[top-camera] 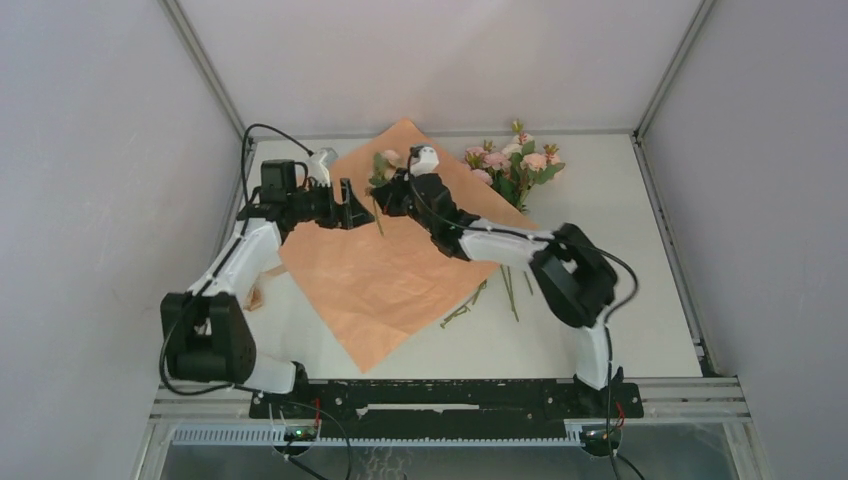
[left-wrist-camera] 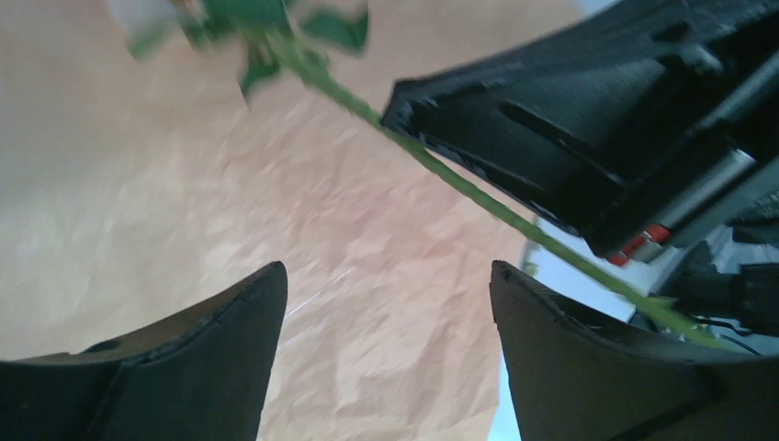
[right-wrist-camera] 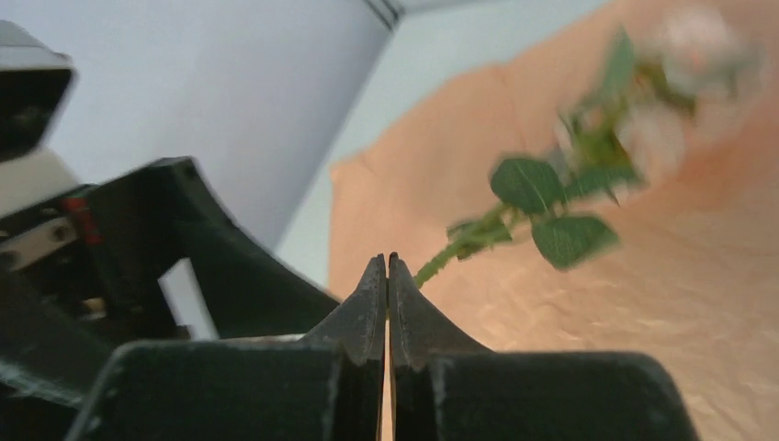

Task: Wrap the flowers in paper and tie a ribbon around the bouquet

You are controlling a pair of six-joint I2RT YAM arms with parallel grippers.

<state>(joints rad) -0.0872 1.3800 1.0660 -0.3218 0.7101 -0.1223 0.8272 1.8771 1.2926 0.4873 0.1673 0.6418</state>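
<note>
STEP: placing single flower [right-wrist-camera: 560, 197] on paper [right-wrist-camera: 716, 312] | right gripper [right-wrist-camera: 387, 266]: clamped on stem, bloom ahead, paper beneath | left gripper [left-wrist-camera: 386, 276]: jaws apart, beside stem | NEXT: probably lower, release, fetch flowers [top-camera: 515, 165] to right.

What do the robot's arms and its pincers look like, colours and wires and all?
The left arm and right arm have white links joined by chunky black joints. The left gripper and right gripper each end in two black wedge-shaped fingers. Thin black cables loop alongside.
</note>
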